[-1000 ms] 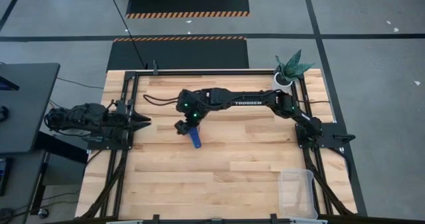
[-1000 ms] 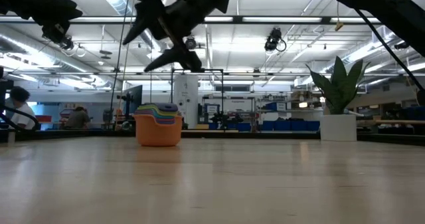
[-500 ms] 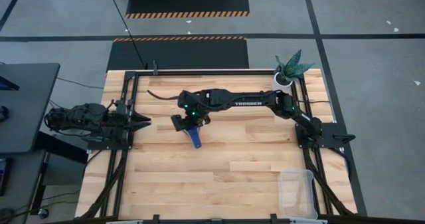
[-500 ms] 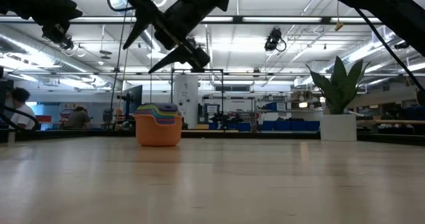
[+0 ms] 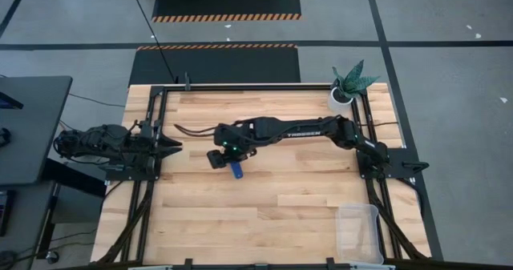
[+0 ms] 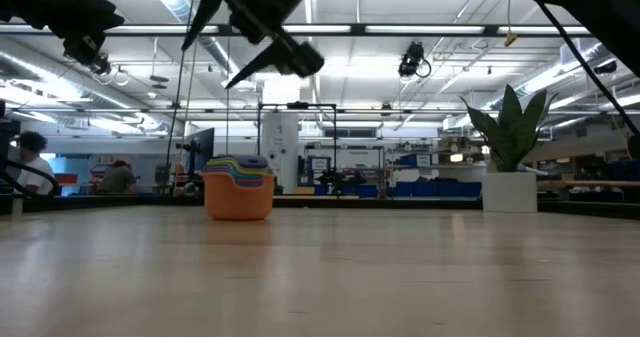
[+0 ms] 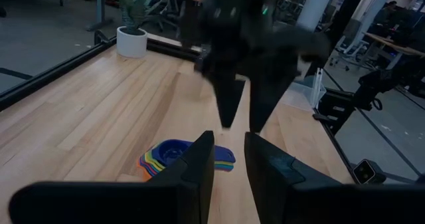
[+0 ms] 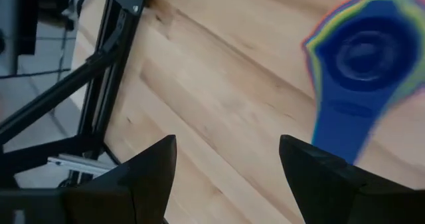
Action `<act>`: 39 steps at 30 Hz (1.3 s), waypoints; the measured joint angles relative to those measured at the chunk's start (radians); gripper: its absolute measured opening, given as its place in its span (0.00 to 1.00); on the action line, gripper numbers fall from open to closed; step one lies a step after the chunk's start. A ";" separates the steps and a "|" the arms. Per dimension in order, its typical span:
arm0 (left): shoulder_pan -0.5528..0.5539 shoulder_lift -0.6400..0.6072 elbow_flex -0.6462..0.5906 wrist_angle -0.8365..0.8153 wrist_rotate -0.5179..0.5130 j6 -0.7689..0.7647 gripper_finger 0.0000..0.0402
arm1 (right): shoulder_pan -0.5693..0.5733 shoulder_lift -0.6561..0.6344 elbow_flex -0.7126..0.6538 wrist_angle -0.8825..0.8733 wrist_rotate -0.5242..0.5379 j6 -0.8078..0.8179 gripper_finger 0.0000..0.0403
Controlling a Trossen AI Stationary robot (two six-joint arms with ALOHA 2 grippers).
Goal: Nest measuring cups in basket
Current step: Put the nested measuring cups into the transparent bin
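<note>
The measuring cups (image 6: 238, 189) stand nested in one stack on the table's middle, resting on the orange outer cup's bottom. The dark blue cup (image 8: 362, 54) is innermost, and its handle (image 5: 236, 171) points toward the near edge. My right gripper (image 6: 208, 65) hangs open above the stack, slanting down, and touches nothing. In its own view its fingers (image 8: 149, 177) frame bare wood beside the cups. My left gripper (image 7: 229, 164) waits at the table's left edge (image 5: 170, 146), its fingers a little apart around nothing. The clear basket (image 5: 358, 231) sits at the near right corner.
A white pot with a plant (image 5: 346, 90) stands at the far right corner. A black frame (image 5: 152, 110) runs along the table's left, far and right sides. Bare wood lies between the cups and the basket.
My right gripper has risen a little above the cups, shifted slightly toward the near edge and rolled about its own axis, with its fingers as far apart as before. The stack of cups has stayed in place.
</note>
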 joint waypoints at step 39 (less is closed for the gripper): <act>0.000 0.000 -0.001 0.000 0.000 0.000 0.23 | -0.004 -0.006 0.077 -0.200 -0.060 -0.091 0.68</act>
